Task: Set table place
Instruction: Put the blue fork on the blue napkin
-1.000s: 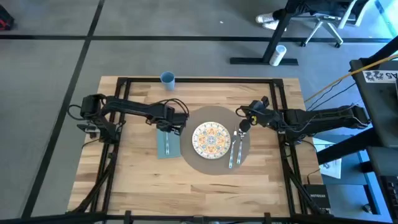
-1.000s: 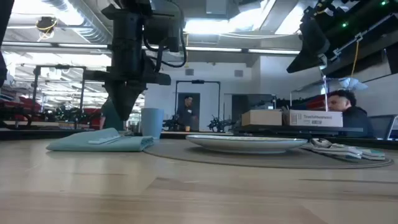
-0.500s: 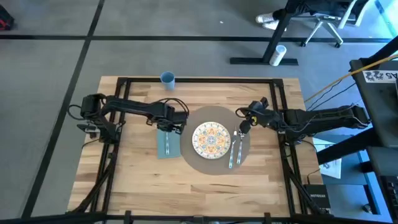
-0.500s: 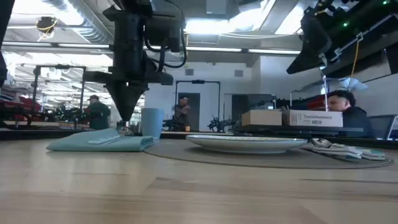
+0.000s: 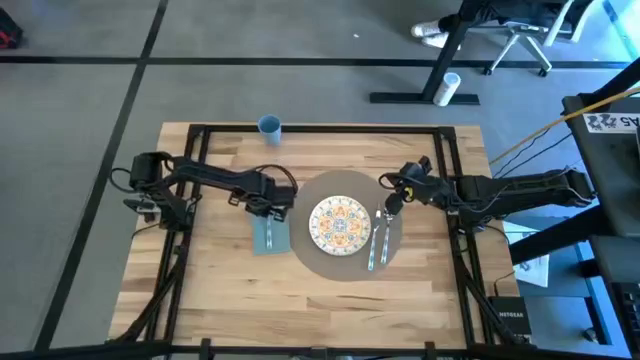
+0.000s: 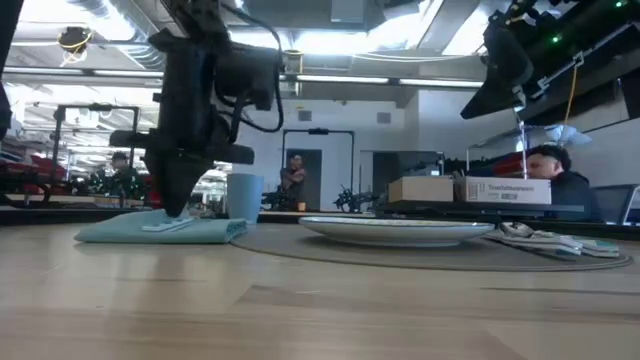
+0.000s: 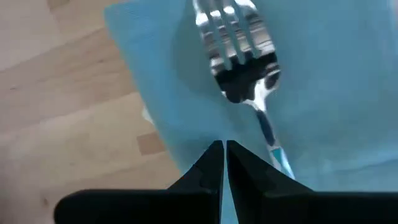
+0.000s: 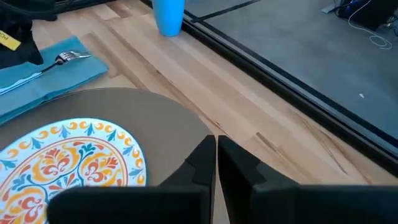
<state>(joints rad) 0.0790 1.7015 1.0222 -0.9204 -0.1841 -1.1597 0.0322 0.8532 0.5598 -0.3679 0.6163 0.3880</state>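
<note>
Blue cup (image 5: 269, 126) at 11 o'clock; fork (image 5: 269, 232) on teal napkin (image 5: 271, 234) at 9; patterned plate (image 5: 341, 224) centre; cutlery (image 5: 378, 240) at 3.

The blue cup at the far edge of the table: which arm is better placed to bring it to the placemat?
Probably the left. The left gripper hovers over the napkin, directly below the blue cup. The right gripper is beyond the plate, farther off.

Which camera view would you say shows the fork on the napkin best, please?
The left wrist view: the fork fills the frame, tines clear, lying on the napkin. The high view shows a thin sliver, the right wrist view small tines, the low view a faint edge.
</note>
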